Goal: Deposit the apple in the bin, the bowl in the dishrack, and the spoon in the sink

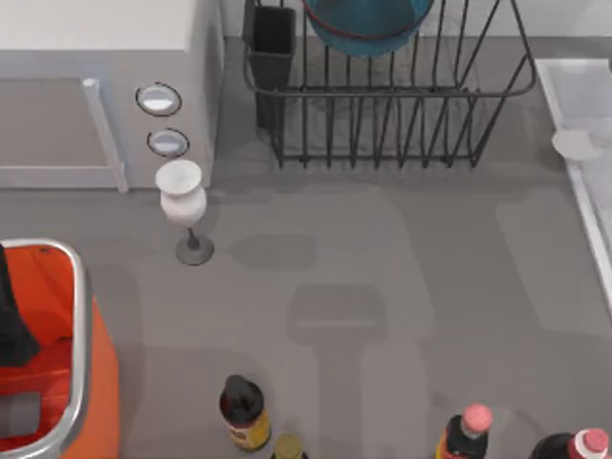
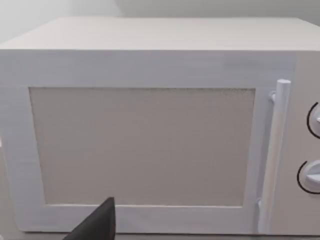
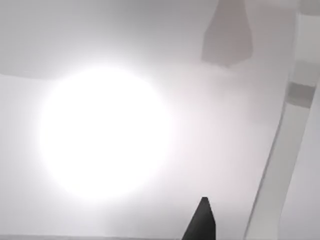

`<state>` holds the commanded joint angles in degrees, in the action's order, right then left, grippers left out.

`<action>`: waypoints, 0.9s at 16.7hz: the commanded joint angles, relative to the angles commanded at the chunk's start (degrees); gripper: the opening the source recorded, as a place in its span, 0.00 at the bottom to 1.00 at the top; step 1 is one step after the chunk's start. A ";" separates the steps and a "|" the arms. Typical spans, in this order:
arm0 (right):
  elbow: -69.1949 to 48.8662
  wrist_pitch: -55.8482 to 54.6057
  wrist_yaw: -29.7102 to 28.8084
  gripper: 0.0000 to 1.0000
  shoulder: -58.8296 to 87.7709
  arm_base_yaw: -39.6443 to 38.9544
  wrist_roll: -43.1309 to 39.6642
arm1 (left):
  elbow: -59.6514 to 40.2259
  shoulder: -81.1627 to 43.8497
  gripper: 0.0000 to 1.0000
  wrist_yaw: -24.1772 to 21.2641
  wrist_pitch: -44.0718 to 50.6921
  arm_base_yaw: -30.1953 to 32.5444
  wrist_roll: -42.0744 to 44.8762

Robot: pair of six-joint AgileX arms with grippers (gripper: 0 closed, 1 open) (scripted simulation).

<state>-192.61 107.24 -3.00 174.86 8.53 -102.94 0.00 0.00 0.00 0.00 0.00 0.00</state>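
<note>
Bowl (image 1: 368, 27): sitting in the dishrack (image 1: 402, 115).
Bin (image 1: 84, 316): left of dishrack; dark shape inside, perhaps the left arm.
End effector state: cannot tell.

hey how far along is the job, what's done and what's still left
Done, by the look of it: the bowl sits in the dishrack. In hand: nothing visibly; a dark part of the left arm hangs over the bin at the table's left. Left: I can't confirm the apple or spoon; a pale object lies in the sink, too unclear to name.
</note>
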 joint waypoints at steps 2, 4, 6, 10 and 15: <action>-1.29 0.42 -0.04 0.00 0.90 -0.02 0.08 | 0.00 0.00 1.00 0.00 0.00 0.00 0.00; -1.29 0.42 -0.04 0.00 0.90 -0.02 0.08 | 0.00 0.00 1.00 0.00 0.00 0.00 0.00; -1.29 0.42 -0.04 0.08 0.90 -0.02 0.08 | 0.00 0.00 1.00 0.00 0.00 0.00 0.00; -1.29 0.42 -0.04 0.38 0.90 -0.02 0.08 | 0.00 0.00 1.00 0.00 0.00 0.00 0.00; -1.29 0.42 -0.04 0.75 0.90 -0.02 0.08 | 0.00 0.00 1.00 0.00 0.00 0.00 0.00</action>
<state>-193.90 107.65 -3.04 175.75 8.51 -102.86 0.00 0.00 0.00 0.00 0.00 0.00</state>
